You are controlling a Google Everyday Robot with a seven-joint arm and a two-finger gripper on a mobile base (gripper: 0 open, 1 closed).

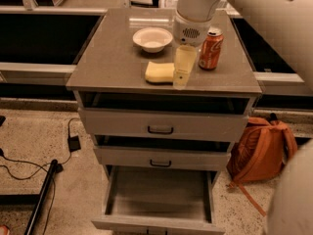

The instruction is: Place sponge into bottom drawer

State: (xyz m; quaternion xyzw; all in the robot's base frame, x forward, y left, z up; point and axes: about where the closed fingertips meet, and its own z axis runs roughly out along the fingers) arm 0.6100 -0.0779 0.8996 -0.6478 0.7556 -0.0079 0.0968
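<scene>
**ITEM: SPONGE ON TABLE, NOT YET GRASPED; DRAWER OPEN BELOW**

**Task object.** Pale yellow rectangular foam sponge [159, 72], flat on the grey stone-look table [112, 58], close to the front edge. Not lifted.

**Hand.** Pale yellowish translucent hand [180, 80], hung from a white wrist, pointed down at the right end of the sponge. Contact with the sponge not determinable. Open or closed: cannot tell.

**Destination.** Wide grey bottom drawer [156, 195], pulled out, below and in front of the sponge, plain floor showing.

**Neighbours.**
- Small white round bowl [152, 38], behind the sponge, apart from it.
- Red soda can [211, 48], upright, right of the sponge, just beyond the hand.
- Two grey upper drawers with dark handles [161, 126], directly beneath the sponge, above the destination.
- Orange fabric backpack [261, 148] on the floor, below and right of the sponge.

**Stage (judged).** Approach to grasp; transfer wholly outstanding.

**Hazards (judged).**
- Off-centre descent at the end of the sponge: nudged sideways rather than pinched, possibly slid toward the front edge and off.
- Soft foam: shallow pinch on one end, sag and slip during the carry.
- Can close on the far side of the hand: tipped by any swing away from the sponge.
- Long drop past the upper drawers: early release, landing on a drawer front or the floor instead of inside.
</scene>
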